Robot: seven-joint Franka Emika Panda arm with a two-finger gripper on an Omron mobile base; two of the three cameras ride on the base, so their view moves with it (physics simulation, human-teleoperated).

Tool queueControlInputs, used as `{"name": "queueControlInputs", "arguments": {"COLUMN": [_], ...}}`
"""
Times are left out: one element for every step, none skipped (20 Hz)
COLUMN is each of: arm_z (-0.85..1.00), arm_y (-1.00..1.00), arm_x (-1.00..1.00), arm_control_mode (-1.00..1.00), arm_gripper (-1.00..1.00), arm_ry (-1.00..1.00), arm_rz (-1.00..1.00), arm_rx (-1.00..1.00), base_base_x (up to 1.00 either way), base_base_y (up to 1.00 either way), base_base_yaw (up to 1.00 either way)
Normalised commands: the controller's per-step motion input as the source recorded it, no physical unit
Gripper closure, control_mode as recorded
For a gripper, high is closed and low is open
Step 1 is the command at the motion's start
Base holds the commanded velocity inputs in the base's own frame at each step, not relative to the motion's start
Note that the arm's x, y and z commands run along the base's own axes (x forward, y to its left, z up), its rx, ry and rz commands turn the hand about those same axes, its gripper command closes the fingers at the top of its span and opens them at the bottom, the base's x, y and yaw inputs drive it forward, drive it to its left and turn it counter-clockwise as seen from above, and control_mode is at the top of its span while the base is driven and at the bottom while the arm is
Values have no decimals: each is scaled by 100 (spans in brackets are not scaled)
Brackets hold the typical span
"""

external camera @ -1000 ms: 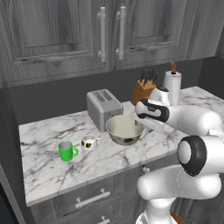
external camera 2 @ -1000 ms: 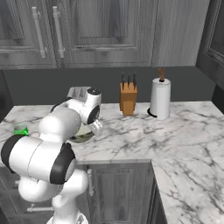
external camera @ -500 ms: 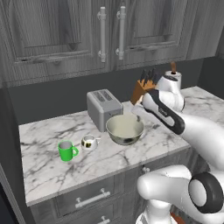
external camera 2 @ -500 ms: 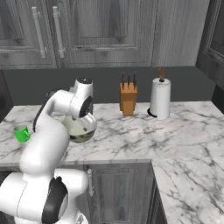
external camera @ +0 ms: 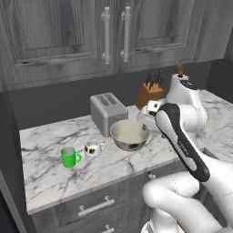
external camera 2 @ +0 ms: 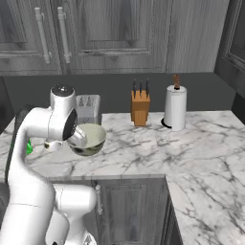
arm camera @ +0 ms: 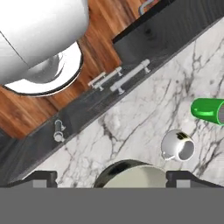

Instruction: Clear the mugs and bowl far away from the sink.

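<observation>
End effector (arm camera: 111,177) is spread wide just above the bowl (external camera: 129,134), nothing gripped. Bowl sits on the tabletop (external camera: 50,175) beside the toaster (external camera: 107,110); green mug (external camera: 68,156) and whitish mug (external camera: 92,148) alongside. Bowl pickup is judged in hand; descent over the rim and closing needed next.

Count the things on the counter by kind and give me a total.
Mugs: 2, green and whitish
Bowl: 1
Toaster: 1
Knife block: 1
Paper towel roll: 1
Total: 6
</observation>
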Motion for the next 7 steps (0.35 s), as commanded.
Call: {"name": "queueControlInputs", "arguments": {"arm_z": [31, 26, 21, 20, 16, 14, 16], "arm_y": [44, 41, 40, 32, 31, 30, 26], "arm_x": [-87, -87, -89, -84, -81, -73, -70], "arm_control_mode": [-100, -100, -100, -100, -100, -100, -100], "arm_gripper": [-100, -100, -100, -100, -100, -100, -100], "arm_ry": [-17, -17, -17, -16, -15, -13, -15], "arm_rz": [10, 11, 11, 11, 11, 11, 11], "arm_rx": [-9, -10, -10, -9, -10, -10, -12], "base_base_x": [0, 0, 0, 0, 0, 0, 0], "base_base_y": [0, 0, 0, 0, 0, 0, 0], "base_base_yaw": [0, 0, 0, 0, 0, 0, 0]}}
